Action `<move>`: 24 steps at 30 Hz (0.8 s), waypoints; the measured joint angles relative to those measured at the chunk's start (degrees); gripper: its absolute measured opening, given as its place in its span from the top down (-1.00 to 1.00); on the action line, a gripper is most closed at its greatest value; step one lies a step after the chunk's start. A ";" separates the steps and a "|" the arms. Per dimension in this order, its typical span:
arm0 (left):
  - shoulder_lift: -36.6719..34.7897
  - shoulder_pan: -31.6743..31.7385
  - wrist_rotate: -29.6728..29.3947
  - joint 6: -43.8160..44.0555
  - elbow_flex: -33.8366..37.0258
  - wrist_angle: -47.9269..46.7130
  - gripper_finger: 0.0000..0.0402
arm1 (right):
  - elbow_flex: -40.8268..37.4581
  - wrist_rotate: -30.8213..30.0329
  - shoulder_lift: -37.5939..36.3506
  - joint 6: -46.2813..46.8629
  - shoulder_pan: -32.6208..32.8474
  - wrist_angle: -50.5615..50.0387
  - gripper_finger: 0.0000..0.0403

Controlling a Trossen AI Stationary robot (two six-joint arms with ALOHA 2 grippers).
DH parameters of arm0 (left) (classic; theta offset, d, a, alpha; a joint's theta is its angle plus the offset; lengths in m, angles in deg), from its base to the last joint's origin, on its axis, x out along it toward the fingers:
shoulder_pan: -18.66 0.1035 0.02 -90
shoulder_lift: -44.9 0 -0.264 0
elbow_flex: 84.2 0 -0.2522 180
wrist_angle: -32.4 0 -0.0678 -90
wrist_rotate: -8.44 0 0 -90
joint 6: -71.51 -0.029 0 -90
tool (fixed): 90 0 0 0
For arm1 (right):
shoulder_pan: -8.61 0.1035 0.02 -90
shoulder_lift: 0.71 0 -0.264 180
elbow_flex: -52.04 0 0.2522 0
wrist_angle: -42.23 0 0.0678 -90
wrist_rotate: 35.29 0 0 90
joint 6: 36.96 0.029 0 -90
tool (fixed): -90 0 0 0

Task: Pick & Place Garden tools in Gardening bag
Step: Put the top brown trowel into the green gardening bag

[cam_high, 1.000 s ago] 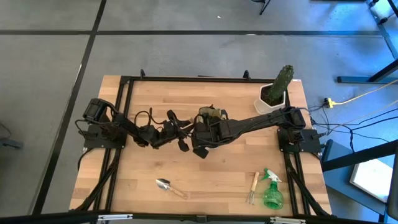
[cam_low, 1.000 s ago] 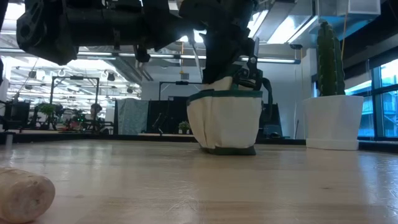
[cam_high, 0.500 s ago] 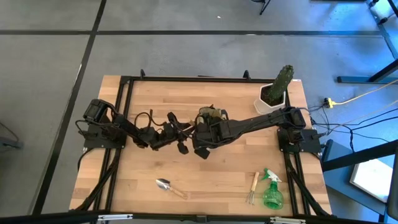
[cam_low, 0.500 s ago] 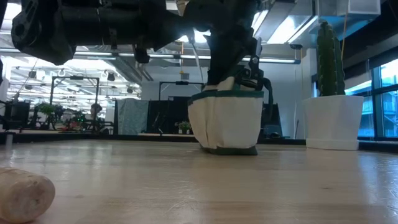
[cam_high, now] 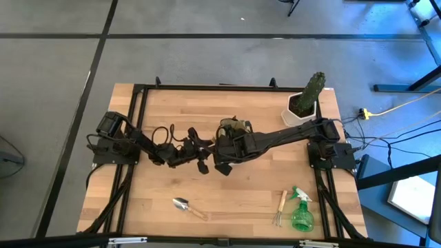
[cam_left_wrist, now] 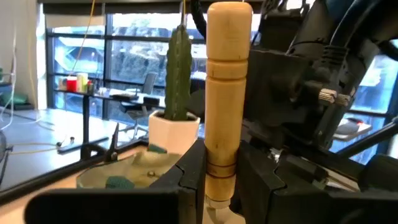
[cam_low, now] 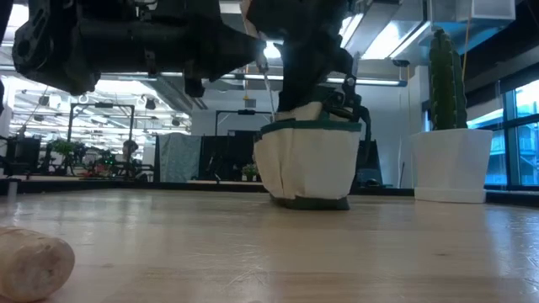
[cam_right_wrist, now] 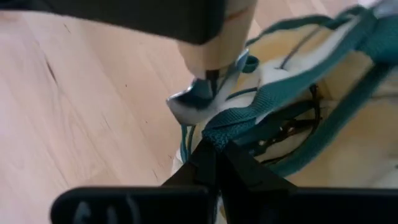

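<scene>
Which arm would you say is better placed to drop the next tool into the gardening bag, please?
The left. Its gripper is already shut on a wooden-handled tool beside the gardening bag. The right gripper is shut on the bag's green strap, seemingly holding it open, so it is not free.

Both arms reach inward to mid-tabletop, the left hand (cam_high: 202, 153) clamped on a wooden handle (cam_left_wrist: 227, 93), the right hand (cam_right_wrist: 214, 163) at its 3 o'clock pinched on a strap (cam_right_wrist: 249, 118).
</scene>
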 joint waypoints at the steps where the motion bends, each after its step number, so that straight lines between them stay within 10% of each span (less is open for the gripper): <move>1: -0.06 0.02 0.28 -0.16 -0.04 0.42 0.72 | 0.00 -0.02 -0.25 -0.32 0.00 0.18 0.96; 24: 0.35 3.36 2.70 -1.74 -1.92 0.72 0.72 | 0.04 1.32 -2.10 -0.33 0.02 -0.17 0.97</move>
